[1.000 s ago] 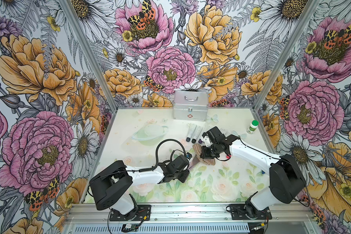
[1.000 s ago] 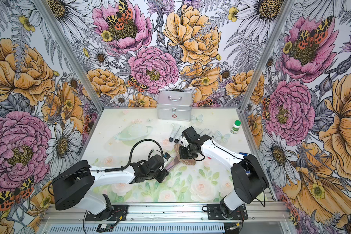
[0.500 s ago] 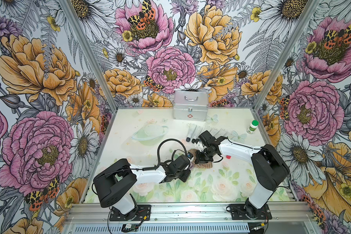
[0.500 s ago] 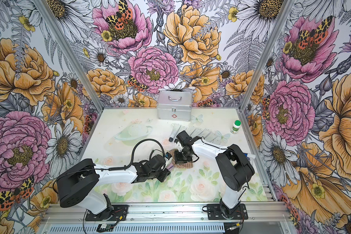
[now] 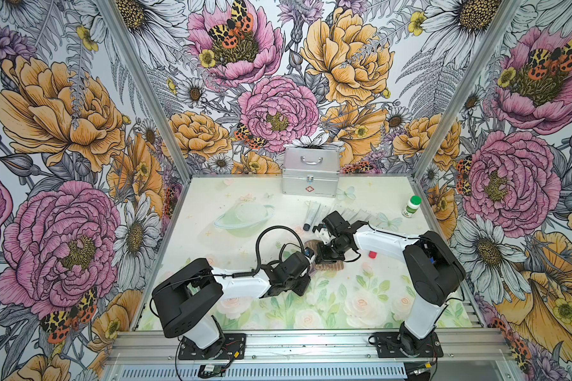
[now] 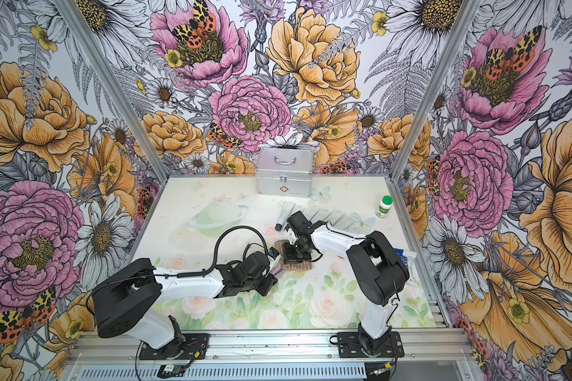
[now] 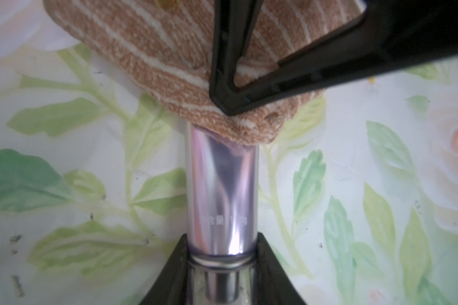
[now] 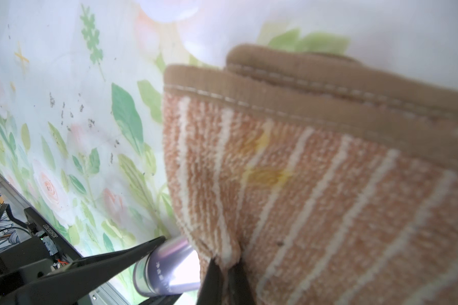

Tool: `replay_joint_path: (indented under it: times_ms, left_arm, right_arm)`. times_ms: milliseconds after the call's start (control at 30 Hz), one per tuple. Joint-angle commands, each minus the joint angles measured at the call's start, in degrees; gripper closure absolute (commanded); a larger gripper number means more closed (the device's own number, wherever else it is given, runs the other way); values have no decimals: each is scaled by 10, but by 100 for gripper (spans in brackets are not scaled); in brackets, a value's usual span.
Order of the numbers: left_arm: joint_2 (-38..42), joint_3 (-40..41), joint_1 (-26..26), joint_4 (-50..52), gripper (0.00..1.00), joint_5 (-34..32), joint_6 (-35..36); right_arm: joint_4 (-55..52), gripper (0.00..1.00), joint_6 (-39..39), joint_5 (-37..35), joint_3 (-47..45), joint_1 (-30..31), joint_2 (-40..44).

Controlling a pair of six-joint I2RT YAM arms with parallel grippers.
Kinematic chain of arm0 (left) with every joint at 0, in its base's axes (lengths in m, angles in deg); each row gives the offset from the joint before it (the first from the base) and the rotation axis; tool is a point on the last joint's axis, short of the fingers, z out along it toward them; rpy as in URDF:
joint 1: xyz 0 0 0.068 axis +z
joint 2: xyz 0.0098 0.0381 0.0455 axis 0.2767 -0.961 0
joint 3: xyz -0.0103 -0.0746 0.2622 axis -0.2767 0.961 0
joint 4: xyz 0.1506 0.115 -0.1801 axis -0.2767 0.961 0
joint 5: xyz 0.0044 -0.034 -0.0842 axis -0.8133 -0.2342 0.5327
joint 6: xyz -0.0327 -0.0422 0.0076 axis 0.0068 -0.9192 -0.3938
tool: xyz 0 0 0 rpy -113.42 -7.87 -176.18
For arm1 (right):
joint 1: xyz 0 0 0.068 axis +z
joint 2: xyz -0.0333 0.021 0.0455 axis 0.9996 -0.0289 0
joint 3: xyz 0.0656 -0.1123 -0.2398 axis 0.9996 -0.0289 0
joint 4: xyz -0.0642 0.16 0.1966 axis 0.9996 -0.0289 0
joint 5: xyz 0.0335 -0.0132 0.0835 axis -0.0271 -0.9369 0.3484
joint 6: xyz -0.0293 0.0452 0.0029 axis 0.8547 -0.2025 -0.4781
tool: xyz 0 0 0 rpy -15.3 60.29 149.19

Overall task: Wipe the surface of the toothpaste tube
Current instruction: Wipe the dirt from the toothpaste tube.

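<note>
Near the middle of the flower-printed desk [image 5: 344,297], the left gripper [image 7: 221,250] is clamped on the cap end of the shiny lilac toothpaste tube [image 7: 220,184]. The other end of the tube is hidden under the folded brown terry cloth with white stripes [image 7: 148,52]. The right gripper [image 8: 224,266] is pinched together on a fold of this cloth. Farther, a silver metal case [image 5: 310,178] stands at the far edge.
</note>
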Motion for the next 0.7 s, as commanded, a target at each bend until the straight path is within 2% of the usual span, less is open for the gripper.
replay_joint_path:
  times_ms: [0,233,467,667]
  left_arm:
    - [9,13,-10,-12,71,-2,-6]
    - [15,29,-16,-34,70,-23,-17]
    - [29,52,-29,-72,71,-65,-22]
    - [35,63,-29,-87,71,-78,-18]
  right_arm:
    - [-5,100,13,-65,3,-12,-31]
    - [-5,100,14,-42,12,-7,-39]
    - [-3,100,3,28,-2,29,-5]
    - [-2,100,-4,47,-23,54,6]
